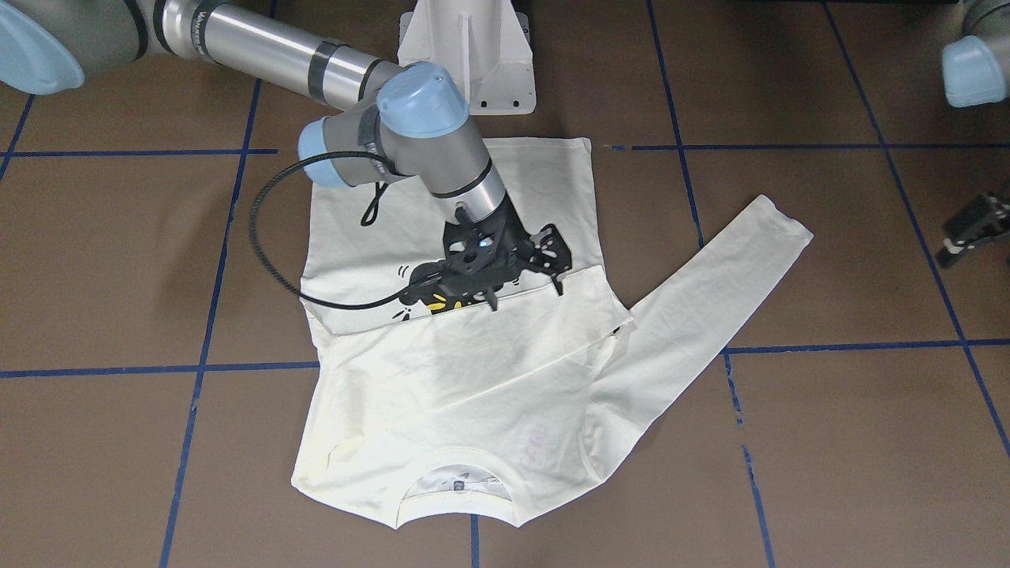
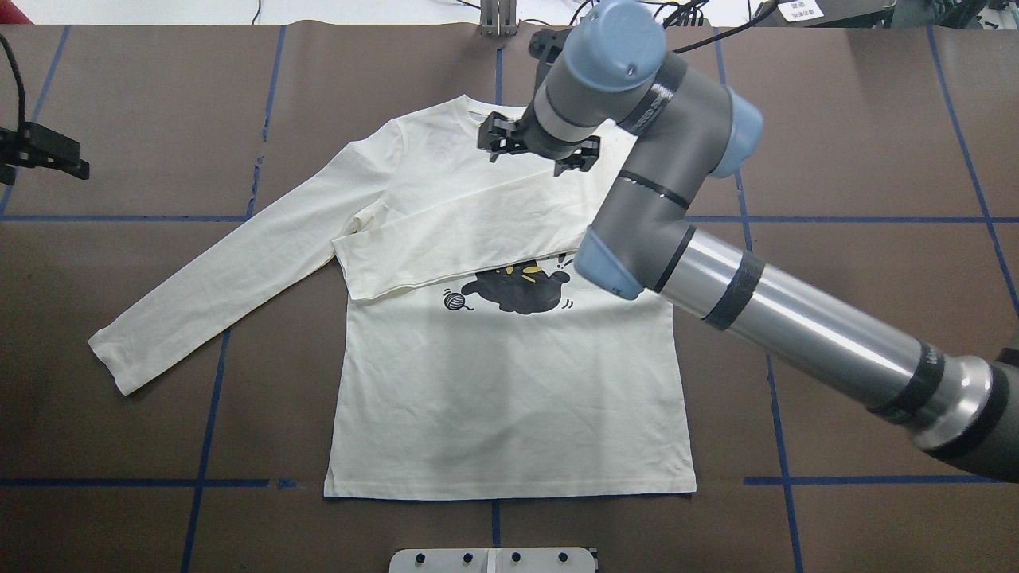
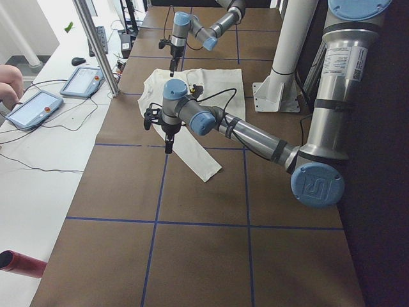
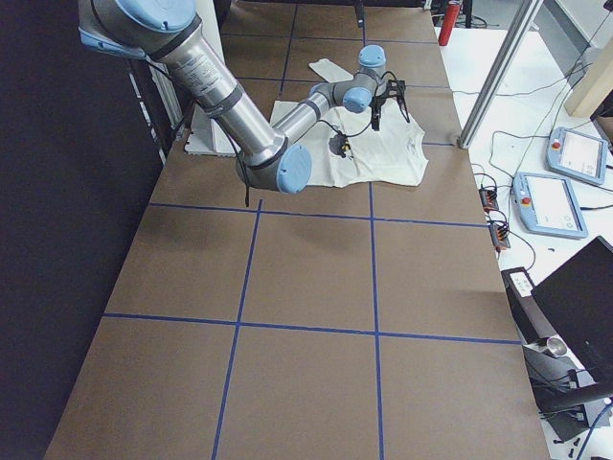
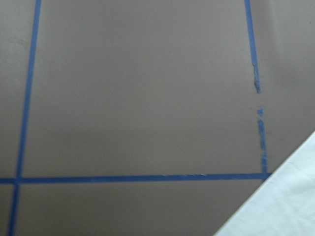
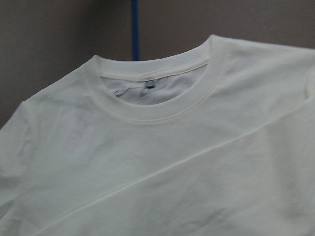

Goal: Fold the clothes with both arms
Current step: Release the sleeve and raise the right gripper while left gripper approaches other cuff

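Observation:
The cream shirt [image 2: 509,398] lies flat on the brown table, print side up, with the black cat print [image 2: 517,290] showing. One sleeve [image 2: 478,231] is folded across the chest. The other sleeve [image 2: 239,270] lies stretched out to the robot's left. My right gripper [image 2: 535,157] hovers over the folded sleeve near the collar, jaws spread and empty; the front-facing view [image 1: 527,296] shows it too. The right wrist view shows the collar [image 6: 157,98]. My left gripper [image 2: 40,151] is far off to the left, away from the shirt; it is open.
The white pedestal base [image 1: 473,55] stands just behind the shirt's hem. Blue tape lines [image 2: 223,374] grid the table. Tablets [image 3: 83,80] and cables lie on the operators' white bench beyond the far edge. The left wrist view shows bare table and the sleeve's edge [image 5: 285,201].

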You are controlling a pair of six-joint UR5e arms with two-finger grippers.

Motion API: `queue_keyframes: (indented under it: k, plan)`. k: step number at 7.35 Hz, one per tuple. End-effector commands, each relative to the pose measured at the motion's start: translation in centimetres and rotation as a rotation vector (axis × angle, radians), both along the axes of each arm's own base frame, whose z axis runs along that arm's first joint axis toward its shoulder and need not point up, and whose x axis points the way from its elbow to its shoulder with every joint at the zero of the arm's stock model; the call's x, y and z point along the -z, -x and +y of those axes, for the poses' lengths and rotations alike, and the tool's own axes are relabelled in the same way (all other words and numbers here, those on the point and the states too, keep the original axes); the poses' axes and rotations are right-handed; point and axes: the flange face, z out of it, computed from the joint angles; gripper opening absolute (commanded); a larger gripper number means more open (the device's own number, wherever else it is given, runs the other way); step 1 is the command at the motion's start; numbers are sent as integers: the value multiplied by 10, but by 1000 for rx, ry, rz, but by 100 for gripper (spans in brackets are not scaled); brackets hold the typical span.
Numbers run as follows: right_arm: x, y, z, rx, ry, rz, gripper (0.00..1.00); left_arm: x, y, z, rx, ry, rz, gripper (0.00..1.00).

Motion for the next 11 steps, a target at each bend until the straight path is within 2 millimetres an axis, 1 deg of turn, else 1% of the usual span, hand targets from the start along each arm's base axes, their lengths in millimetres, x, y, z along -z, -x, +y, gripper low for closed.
queue_keyframes:
  k: [1, 2, 3, 4, 5, 6, 7, 9, 11]
  plan:
    - [-101, -104, -50, 107, 16, 135, 100, -25, -60, 59, 134, 103, 26, 99]
    - [-133, -146, -62, 157, 20, 153, 100, -54, -66, 88, 179, 113, 48, 99]
    - [-159, -177, -68, 183, 5, 169, 100, -72, -77, 102, 211, 113, 26, 99]
    - [-169, -184, -68, 197, -4, 177, 100, -89, -83, 104, 225, 120, 1, 99]
    - [-168, -184, -68, 197, -6, 176, 100, -116, -82, 106, 231, 113, 12, 99]
    - [-168, -184, -69, 197, -6, 177, 100, -149, -76, 115, 237, 105, 30, 99]
    - [-169, -184, -68, 197, -6, 177, 100, -153, -78, 117, 238, 92, 36, 99]
    - [-168, -183, -68, 198, -8, 177, 100, -153, -105, 133, 222, 90, 23, 99]
    - [-169, -183, -67, 198, -8, 177, 100, -155, -119, 144, 193, 80, 8, 99]
